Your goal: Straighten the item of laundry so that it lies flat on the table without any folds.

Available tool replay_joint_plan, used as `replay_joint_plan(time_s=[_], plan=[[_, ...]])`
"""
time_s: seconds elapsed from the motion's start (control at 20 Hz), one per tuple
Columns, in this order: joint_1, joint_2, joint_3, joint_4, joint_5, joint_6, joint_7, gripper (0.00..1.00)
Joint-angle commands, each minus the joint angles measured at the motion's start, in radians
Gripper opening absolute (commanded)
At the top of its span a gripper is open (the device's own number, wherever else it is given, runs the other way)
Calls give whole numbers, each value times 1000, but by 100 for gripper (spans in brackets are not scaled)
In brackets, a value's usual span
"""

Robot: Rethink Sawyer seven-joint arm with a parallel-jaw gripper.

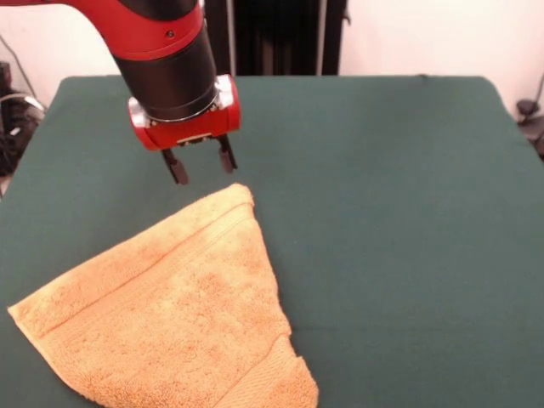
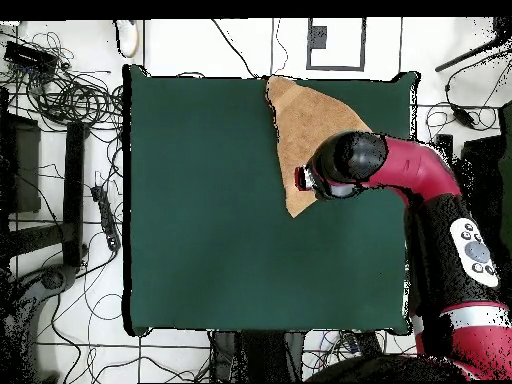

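The item of laundry (image 1: 178, 314) is a golden-orange towel folded into a rough triangle, lying at the near left of the green table (image 1: 391, 221). Its pointed corner reaches up toward the arm. In the overhead view the towel (image 2: 300, 125) lies at the table's (image 2: 210, 200) top right, partly hidden under the arm. My gripper (image 1: 201, 165) hangs open just above and left of the towel's pointed corner, with nothing between its two dark fingers (image 1: 177, 168). From overhead the red gripper mount (image 2: 301, 178) shows, above the towel's lower tip.
The towel reaches the table's near edge in the front view. Cables and stands (image 2: 60, 170) lie on the floor beside the table in the overhead view. Dark stand legs (image 1: 280, 38) rise behind the table's far edge.
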Motion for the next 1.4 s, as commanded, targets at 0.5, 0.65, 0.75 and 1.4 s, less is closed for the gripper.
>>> replay_joint_plan(time_s=[0.5,0.65,0.75,1.4], plan=[[69,-18,-82,-41,-53,125,30,100],[75,-12,-86,-46,-50,117,31,100],[79,-11,-89,-48,-48,115,30,100],[126,44,-99,-201,-11,195,65,100]])
